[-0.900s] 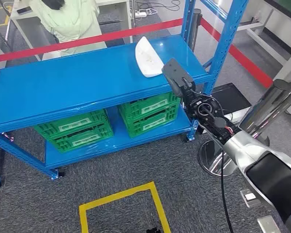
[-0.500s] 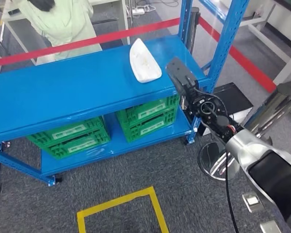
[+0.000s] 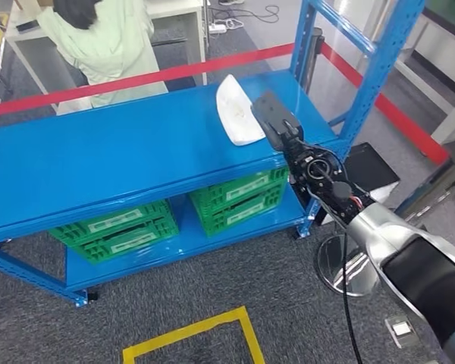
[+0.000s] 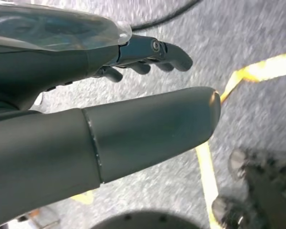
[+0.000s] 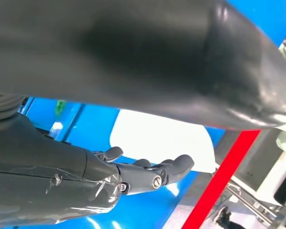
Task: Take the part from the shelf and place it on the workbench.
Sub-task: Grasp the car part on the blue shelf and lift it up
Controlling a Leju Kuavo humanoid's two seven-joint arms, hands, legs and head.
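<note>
A white curved part (image 3: pixel 235 111) lies on the top board of the blue shelf (image 3: pixel 116 144), near its right end. My right hand (image 3: pixel 273 117) reaches out over the shelf's front right corner, right beside the part and overlapping its near edge in the head view. In the right wrist view the white part (image 5: pixel 159 139) sits between the thick thumb above and the dark fingers (image 5: pixel 159 174) below, which are spread apart with nothing gripped. My left hand (image 4: pixel 148 52) hangs over the grey carpet, fingers stretched out and empty.
Four green crates (image 3: pixel 240 196) (image 3: pixel 116 227), in two stacks, stand on the shelf's lower board. A blue upright (image 3: pixel 380 72) rises just right of my right arm. A person in a pale green top (image 3: pixel 99 42) stands behind the shelf, beyond a red tape line. Yellow floor tape (image 3: pixel 196 330) marks a square.
The camera has shifted, so the whole scene slid. My right hand has come closer to the white part and now overlaps its near edge.
</note>
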